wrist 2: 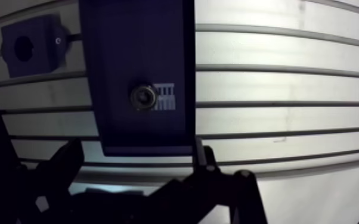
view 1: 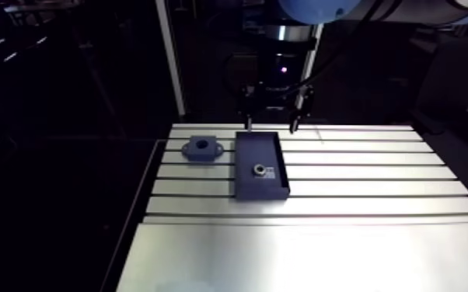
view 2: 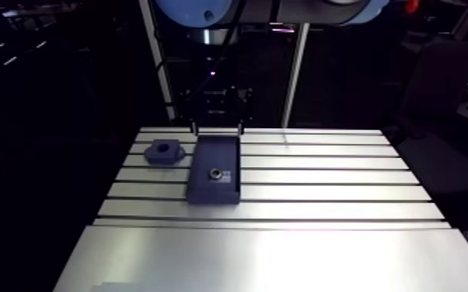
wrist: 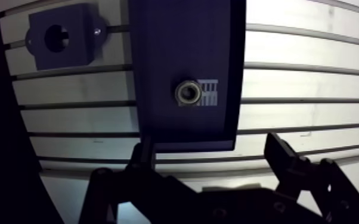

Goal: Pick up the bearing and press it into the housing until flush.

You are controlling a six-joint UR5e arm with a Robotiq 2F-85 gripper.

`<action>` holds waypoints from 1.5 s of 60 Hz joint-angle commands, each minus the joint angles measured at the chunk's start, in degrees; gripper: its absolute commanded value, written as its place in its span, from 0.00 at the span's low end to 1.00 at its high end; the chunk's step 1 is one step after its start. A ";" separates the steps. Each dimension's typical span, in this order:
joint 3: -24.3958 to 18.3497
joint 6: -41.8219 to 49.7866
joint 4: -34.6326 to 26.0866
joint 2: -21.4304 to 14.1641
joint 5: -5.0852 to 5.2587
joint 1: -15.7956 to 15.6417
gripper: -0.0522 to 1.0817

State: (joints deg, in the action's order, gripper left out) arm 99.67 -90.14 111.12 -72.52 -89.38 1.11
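A small metal ring bearing [wrist: 188, 92] lies in a dark blue rectangular tray [wrist: 158, 47], beside a small white printed mark. The dark blue housing [wrist: 61, 38], a block with a round bore and side lugs, sits on the table beside the tray. My gripper [wrist: 209, 152] hovers over the tray's near end, open, with nothing between its fingers [wrist: 280, 156]. The bearing lies ahead of the fingertips. In the arm view the gripper [view 1: 270, 124] hangs above the far end of the tray [view 1: 246, 182], with the housing [view 1: 201, 148] to the left and the bearing [view 1: 259, 169] in the tray.
The slotted aluminium table [view 1: 377, 175] stretches wide to the right of the tray. A smooth plate [view 1: 307, 256] covers the front part. The table's left edge [view 1: 148, 182] runs close to the housing.
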 commanded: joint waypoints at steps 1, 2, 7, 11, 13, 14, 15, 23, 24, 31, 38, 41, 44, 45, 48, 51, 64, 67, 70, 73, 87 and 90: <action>0.05 0.02 0.45 1.12 -0.20 -0.92 0.05; 0.05 0.08 0.61 1.27 -0.44 -1.00 0.05; 0.21 0.02 1.22 1.29 -0.90 -1.36 0.05; 0.30 0.01 1.34 1.37 -0.92 -1.53 0.05; 0.31 0.00 1.42 1.38 -0.92 -1.54 0.05; 0.31 0.00 1.51 1.38 -0.92 -1.62 0.05; 0.31 0.00 1.51 1.38 -0.92 -1.62 0.05; 0.66 0.00 1.61 1.88 -1.17 -1.72 0.05; 0.66 0.00 1.68 1.98 -1.18 -1.72 0.05; 1.00 0.00 1.77 2.16 -1.18 -1.72 0.05; 1.01 -0.08 2.01 2.49 -1.18 -1.72 0.05; 1.09 -0.07 3.17 2.60 -1.26 -1.72 0.05; 1.17 -0.08 3.79 2.68 -1.27 -1.72 0.06; 1.19 -0.16 4.03 2.77 -1.35 -1.72 0.06; 1.44 -0.17 4.24 3.03 -1.29 -1.72 0.06; 1.52 -0.10 4.32 3.12 -1.27 -1.72 0.06; 1.98 -0.08 4.43 3.40 -1.18 -1.81 0.06; 1.98 -0.17 4.43 3.56 -1.18 -1.81 0.06; 1.98 -0.17 4.50 3.65 -1.18 -1.81 0.06; 2.14 -0.25 4.51 3.75 -1.18 -1.81 0.06; 3.53 -0.95 8.69 4.09 -1.18 -1.81 0.09; 3.71 -0.96 9.10 4.25 -1.18 -1.74 0.10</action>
State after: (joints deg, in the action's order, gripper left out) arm 102.31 -90.63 116.93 -68.67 -90.55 -0.70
